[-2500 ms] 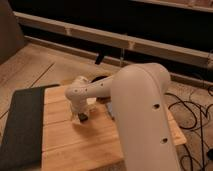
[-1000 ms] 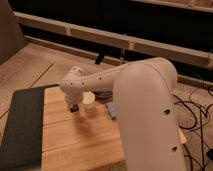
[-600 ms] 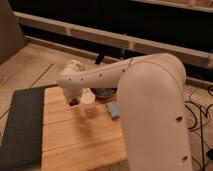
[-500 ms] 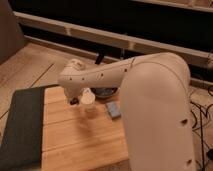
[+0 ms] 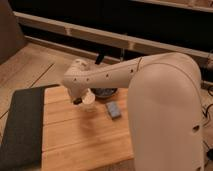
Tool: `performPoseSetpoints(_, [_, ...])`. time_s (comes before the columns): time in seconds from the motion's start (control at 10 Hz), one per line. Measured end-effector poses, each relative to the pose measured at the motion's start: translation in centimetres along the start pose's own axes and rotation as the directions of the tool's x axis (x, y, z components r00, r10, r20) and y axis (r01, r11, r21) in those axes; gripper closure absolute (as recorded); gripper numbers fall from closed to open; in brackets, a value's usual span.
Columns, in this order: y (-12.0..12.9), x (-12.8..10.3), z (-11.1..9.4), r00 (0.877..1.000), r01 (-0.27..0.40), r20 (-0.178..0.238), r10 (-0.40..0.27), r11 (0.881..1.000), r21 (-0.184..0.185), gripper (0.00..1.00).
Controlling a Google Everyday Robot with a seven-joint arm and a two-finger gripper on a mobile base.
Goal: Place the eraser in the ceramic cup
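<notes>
Passing a dark mat (image 5: 22,125) lying along the left of the wooden table (image 5: 85,145); finding the gripper (image 5: 78,99) hanging high at the left rim of the ceramic cup (image 5: 90,103), its grip impossible to judge; noting a small dark bit there, possibly the eraser (image 5: 77,101); reaching a dark bowl (image 5: 105,93) behind the cup and a grey-blue block (image 5: 113,109) lying just right of it
</notes>
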Motion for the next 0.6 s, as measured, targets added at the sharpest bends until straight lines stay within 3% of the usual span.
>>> performPoseSetpoints(0.3, [-0.8, -1.4, -1.0, 1.000, 0.013, 0.026, -0.014, 1.000, 0.025, 0.98])
performPoseSetpoints(0.6, [-3.4, -3.1, -3.0, 0.998, 0.014, 0.062, -0.019, 0.996, 0.087, 0.98])
